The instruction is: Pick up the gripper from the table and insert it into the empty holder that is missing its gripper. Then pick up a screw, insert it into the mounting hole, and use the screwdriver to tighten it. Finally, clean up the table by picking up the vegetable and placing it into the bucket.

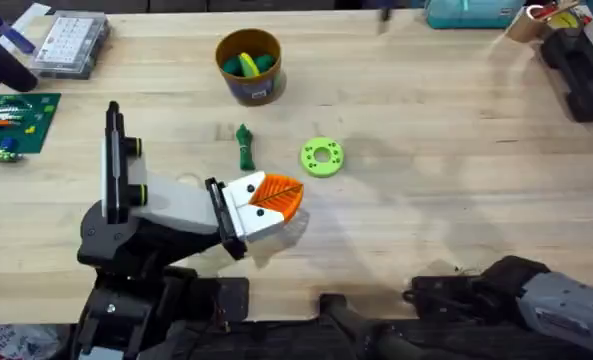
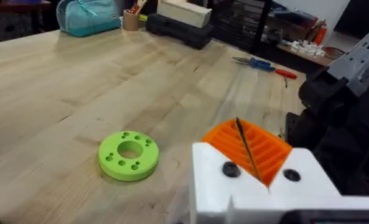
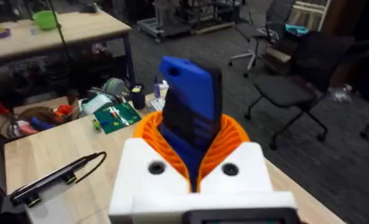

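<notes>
The dark green vegetable [image 1: 244,146] lies on the table, between the bucket [image 1: 249,66] and my left gripper [image 1: 276,195]. The bucket stands upright at the back, with green pieces lying inside it. My left gripper [image 2: 243,134] hovers low over the table with its orange ribbed fingers [image 2: 268,149] pressed together and nothing held. Raised high, my right gripper [image 3: 193,134] is shut on the blue screwdriver [image 3: 190,93], which stands up between its orange pads. The task's loose gripper, the holder and the screw are out of view.
A lime-green ring with holes [image 1: 322,157] lies just beyond the left gripper. A clear parts box [image 1: 71,45] and a green circuit board [image 1: 16,122] sit far left. A teal pouch [image 1: 466,12] and a black case [image 1: 581,70] line the back right.
</notes>
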### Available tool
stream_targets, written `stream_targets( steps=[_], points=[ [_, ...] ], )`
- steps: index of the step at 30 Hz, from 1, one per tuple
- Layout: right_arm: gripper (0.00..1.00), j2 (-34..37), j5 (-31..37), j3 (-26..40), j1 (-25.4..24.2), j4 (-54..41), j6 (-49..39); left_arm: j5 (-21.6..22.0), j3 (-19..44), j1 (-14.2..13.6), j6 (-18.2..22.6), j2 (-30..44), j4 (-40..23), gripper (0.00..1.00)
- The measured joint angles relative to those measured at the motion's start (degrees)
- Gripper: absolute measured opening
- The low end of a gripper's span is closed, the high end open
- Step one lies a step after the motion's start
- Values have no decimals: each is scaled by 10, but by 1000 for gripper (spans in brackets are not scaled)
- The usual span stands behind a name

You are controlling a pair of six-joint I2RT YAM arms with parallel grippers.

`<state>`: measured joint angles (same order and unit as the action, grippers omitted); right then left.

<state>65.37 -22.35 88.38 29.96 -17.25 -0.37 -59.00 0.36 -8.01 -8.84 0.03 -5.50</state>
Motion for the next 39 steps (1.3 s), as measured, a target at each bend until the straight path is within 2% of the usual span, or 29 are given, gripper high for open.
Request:
stream_targets(
  steps=[5, 10, 16, 18, 19, 26, 31, 39],
  points=[
    [26, -42, -6, -129, 22, 133, 16, 0, 0, 0, 0, 0, 0, 16],
    [26, -60, -59, -214, 31, 252, 26, -1, 0, 0, 0, 0, 0, 16],
    [26, -53, -113, -246, 42, 316, 38, -2, 0, 0, 0, 0, 0, 16],
    [26, -40, -124, -247, 66, 336, 39, -2, 0, 0, 0, 0, 0, 16],
    [26, -28, -128, -254, 84, 363, 41, -2, 0, 0, 0, 0, 0, 16],
    [26, -20, -134, -346, 103, 550, 79, -2, 0, 0, 0, 0, 0, 16],
    [26, -12, -136, -384, 106, 563, 108, -2, 0, 0, 0, 0, 0, 16],
    [26, 23, -137, -384, 143, 579, 116, -2, 0, 0, 0, 0, 0, 16]
  ],
)
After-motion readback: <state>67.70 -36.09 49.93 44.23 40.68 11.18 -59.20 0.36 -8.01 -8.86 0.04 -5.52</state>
